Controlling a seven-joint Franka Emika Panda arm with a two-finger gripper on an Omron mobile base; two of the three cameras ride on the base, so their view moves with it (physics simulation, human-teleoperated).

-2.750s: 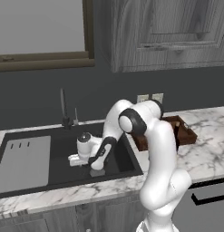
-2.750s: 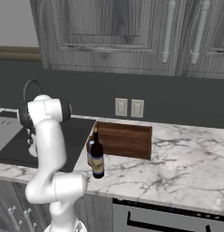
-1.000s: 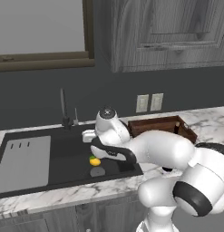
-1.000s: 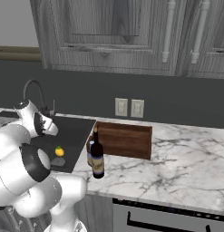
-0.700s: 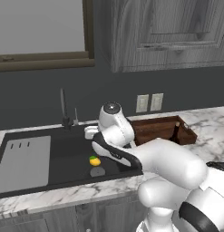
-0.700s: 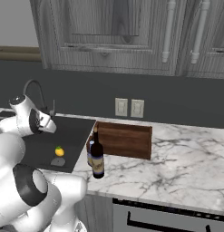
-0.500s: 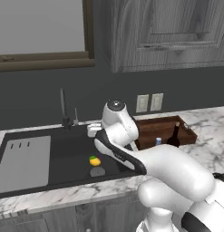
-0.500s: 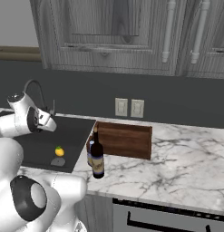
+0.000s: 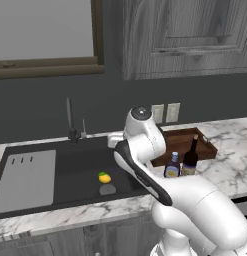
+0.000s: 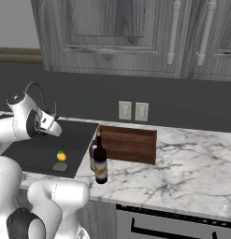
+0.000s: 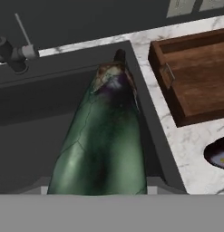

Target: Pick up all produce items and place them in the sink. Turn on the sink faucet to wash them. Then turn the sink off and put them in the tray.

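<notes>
The dark green oval item [image 11: 104,140] fills the centre of the hand view and runs up from the bottom edge toward 12 o'clock, so the gripper [image 11: 102,192] appears clenched on it, though the fingertips themselves are buried under the green body and I judge the hold only from how close and centred it sits. Beyond its tip lies the dark sink [image 11: 36,118], with the wooden tray [image 11: 199,77] at 2 o'clock on the marble counter [image 11: 186,145] and the sink faucet [image 11: 11,52] base at 10 o'clock. In the left base view the yellow fruit [image 9: 104,177] rests in the basin just at 12 o'clock of the round drain [image 9: 108,189], still to be moved to the tray. The main risk is a release too early, short of the tray: the item hangs above the sink's right edge, and it could land on the rim and roll onto the counter, or strike the yellow fruit. A loose hold on its smooth tapered skin could also let it slip early. The wine bottle [image 9: 190,159] and blue-capped bottle [image 9: 172,166] stand near the tray, close to the arm's elbow. The arm's own bulk hides the held item in both base views.
</notes>
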